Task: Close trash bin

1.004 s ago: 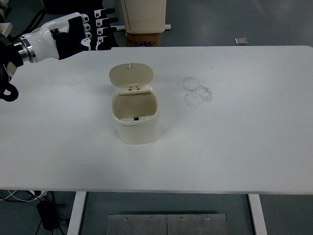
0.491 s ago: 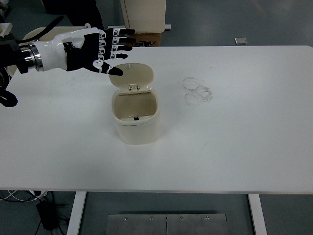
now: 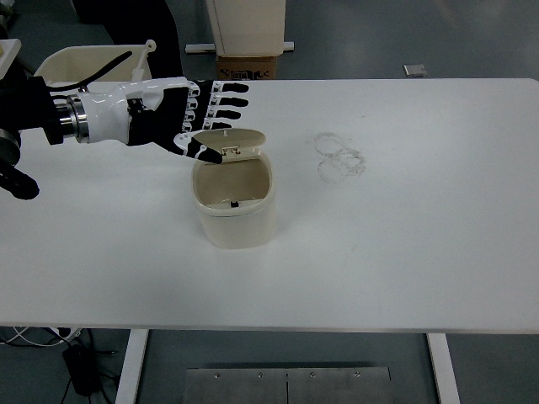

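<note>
step: left hand point(image 3: 181, 118) pushing lid point(image 3: 229, 143) down, half shut
fingers: stretched flat, holding nothing
trash bin point(image 3: 235, 202): middle of white table point(image 3: 421, 236)
next: press lid forward and down until it latches

You see a white table point(image 3: 404, 252) on white legs over a grey-blue floor point(image 3: 379, 38); behind the table stands a cream cabinet point(image 3: 246, 23) with a brown box point(image 3: 244, 67) at its foot; under the table's near edge lies a metal plate point(image 3: 286, 385); cables point(image 3: 42, 337) trail left of it.
</note>
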